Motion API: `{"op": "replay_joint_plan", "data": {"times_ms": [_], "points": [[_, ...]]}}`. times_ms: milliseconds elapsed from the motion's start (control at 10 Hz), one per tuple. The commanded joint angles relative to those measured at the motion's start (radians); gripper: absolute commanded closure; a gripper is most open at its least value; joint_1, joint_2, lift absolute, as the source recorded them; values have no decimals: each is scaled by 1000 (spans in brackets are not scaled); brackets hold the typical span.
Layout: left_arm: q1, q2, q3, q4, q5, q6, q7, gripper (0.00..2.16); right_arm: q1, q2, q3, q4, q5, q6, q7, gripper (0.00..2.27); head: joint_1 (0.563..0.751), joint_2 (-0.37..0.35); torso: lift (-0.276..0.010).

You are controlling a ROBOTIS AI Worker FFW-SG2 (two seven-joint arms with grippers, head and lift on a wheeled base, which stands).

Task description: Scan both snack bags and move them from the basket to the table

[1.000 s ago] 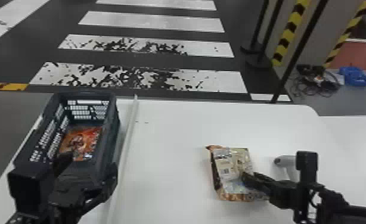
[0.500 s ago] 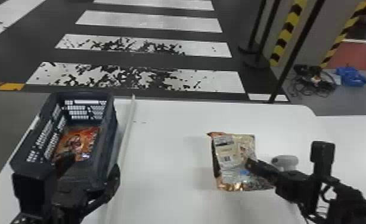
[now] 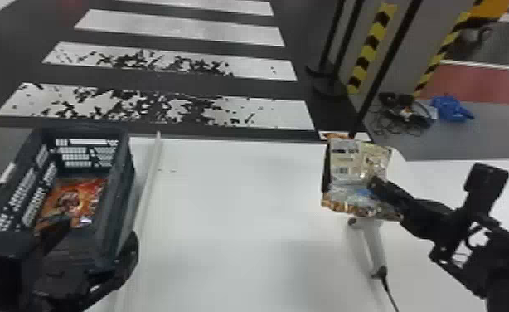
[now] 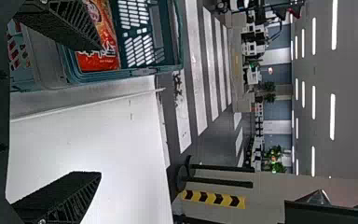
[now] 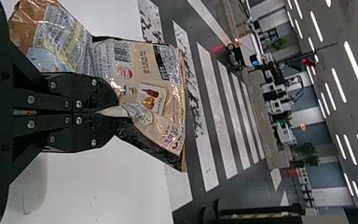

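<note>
In the head view my right gripper [image 3: 376, 186] holds a tan and silver snack bag [image 3: 345, 166] up over the table's right side, partly in front of the scanner [image 3: 369, 240]. The right wrist view has my right gripper [image 5: 109, 112] shut on a pinched fold of that snack bag [image 5: 144, 60]. At the lower left, my left gripper [image 3: 88, 244] is at the near end of the basket [image 3: 121, 199], where an orange snack bag [image 3: 73, 199] lies. In the left wrist view, my left gripper [image 4: 98, 112] stands open, one finger overlapping the orange snack bag [image 4: 105, 37].
A thin white strip [image 3: 148, 182] runs along the white table [image 3: 233, 215] beside the basket. The scanner's cable trails to the near edge. Beyond the table's far edge are posts, a striped pillar, and cables with a blue item [image 3: 450, 108] on the floor.
My right gripper has raised the tan and silver snack bag and carried it to the right, uncovering more of the scanner. The left gripper stays by the basket.
</note>
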Motion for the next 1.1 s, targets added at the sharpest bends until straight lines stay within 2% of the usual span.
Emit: {"op": "replay_joint_plan", "data": {"times_ms": [0,200,400,600,700,1000], "points": [[-3,1,1,3,-2,2,0,26,-64,-18,-37,103,13,-66,-35,2253,695,-207,-98],[-9,5,1,11,-2,2,-3,26,-145,-61,-38,258,30,-155,-152,2253,695,-285,-98],[-12,11,7,12,3,8,-3,26,-199,-73,-20,398,68,-351,-278,2253,695,-331,-98],[-29,13,7,35,10,8,-12,26,-238,-79,69,530,152,-575,-518,2253,695,-350,-98],[-35,14,5,38,13,8,-12,26,-277,-82,90,605,180,-606,-609,2253,695,-350,-98],[-46,31,7,38,24,8,-14,26,-361,-93,94,778,215,-661,-776,2253,695,-350,-98]]}}
